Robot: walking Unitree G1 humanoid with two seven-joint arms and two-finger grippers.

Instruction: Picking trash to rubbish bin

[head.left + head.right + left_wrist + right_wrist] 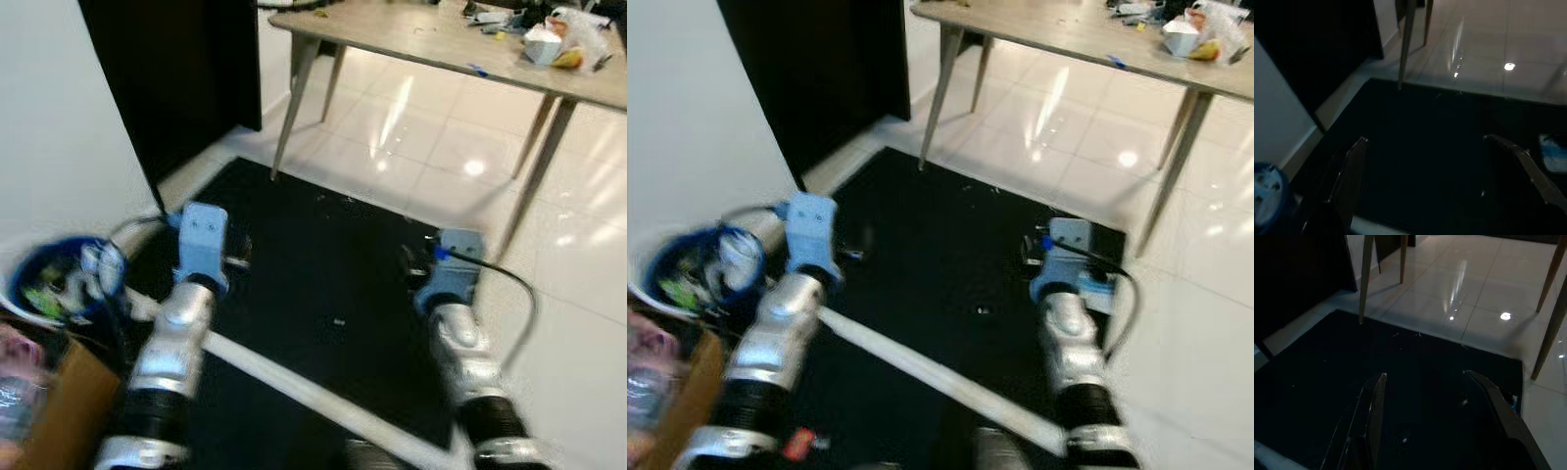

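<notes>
At far left, beside a white wall point(59, 127), a round rubbish bin point(20, 294) with a blue liner holds mixed trash, a green scrap and pale wrappers among it, though blur hides the detail; just in front of it stands a brown cardboard box point(59, 401) with crumpled clear plastic at its edge. The left gripper point(1440, 166) hangs just right of the bin over a black mat point(333, 264), its two black fingers spread wide apart and holding nothing. A small pale speck of litter point(338, 321) lies on the mat between the two arms. The right gripper point(1432, 401) hovers above the mat's right part, its fingers likewise spread and empty, a black cable looping from its wrist. A pale strip point(294, 387) crosses the mat near the robot. Behind, a dark doorway point(176, 69) opens at left, and a wooden table point(431, 39) on slanted legs stands on glossy white tiles point(578, 264), carrying a white cup point(542, 46) and assorted clutter at its right end.
</notes>
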